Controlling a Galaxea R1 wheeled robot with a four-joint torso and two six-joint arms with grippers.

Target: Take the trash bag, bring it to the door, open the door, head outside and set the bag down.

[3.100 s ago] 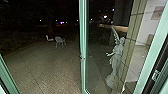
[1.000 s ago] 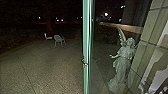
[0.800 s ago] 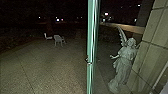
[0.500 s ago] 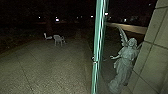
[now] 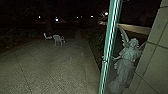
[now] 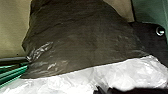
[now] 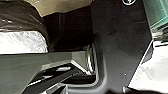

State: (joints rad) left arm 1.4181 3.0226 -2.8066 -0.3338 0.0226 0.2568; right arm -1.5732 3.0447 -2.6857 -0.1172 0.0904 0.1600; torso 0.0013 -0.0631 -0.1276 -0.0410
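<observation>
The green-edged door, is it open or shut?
Open: the door stands nearly edge-on in the head view, with paved yard visible beside it.

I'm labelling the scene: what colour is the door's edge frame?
Pale green, with bright streaks; the door frame shows best in the head view.

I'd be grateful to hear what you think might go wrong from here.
The door stands nearly edge-on ahead and could swing back into the robot. If pushed farther, it may knock the statue, which shows right beside it. The bag looks like thin, bulging plastic, so it might snag and tear in the doorway.
</observation>
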